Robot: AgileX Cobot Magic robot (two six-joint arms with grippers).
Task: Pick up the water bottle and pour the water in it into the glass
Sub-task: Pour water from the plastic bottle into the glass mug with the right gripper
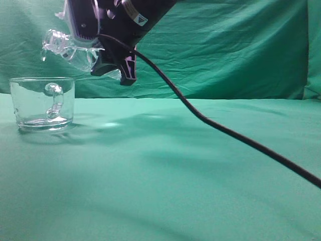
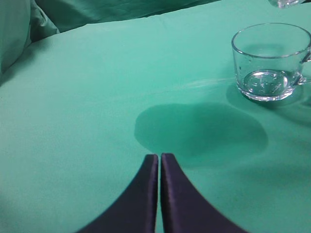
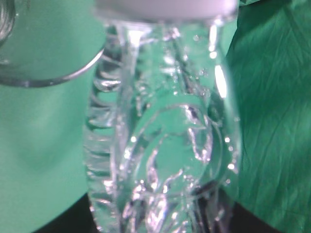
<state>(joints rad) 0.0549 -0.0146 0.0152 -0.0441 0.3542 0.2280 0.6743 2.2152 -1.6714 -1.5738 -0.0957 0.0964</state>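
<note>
- We hold the water bottle (image 1: 70, 50) clamped in our right gripper (image 1: 113, 60), tipped toward the glass (image 1: 42, 103) on the bench (image 1: 200, 175)
- Pouring step; mouth over the glass; next, bring the bottle back and release it
- Left gripper (image 2: 159, 160) closed, empty

A: What does the right arm (image 1: 125, 15) look like from the outside camera?

B: A dark, nearly black casing with a faint purple sheen. There's a small white triangular sticker (image 1: 140, 20) on its side, and a paler lilac-grey panel (image 1: 80, 20) on the left part.

A: Any wiring?

B: One thick black cable (image 1: 225, 131) leaves the housing and runs in a long curve down toward the lower right edge.

A: And the fingers?

B: On the right gripper (image 1: 118, 65) they are dark purple-black, wedge-shaped and tapering to blunt tips. The left gripper (image 2: 159, 160), seen from its own wrist camera, shows two smooth, dark, curved fingers (image 2: 146, 194) that narrow to points, with matte surfaces.
</note>
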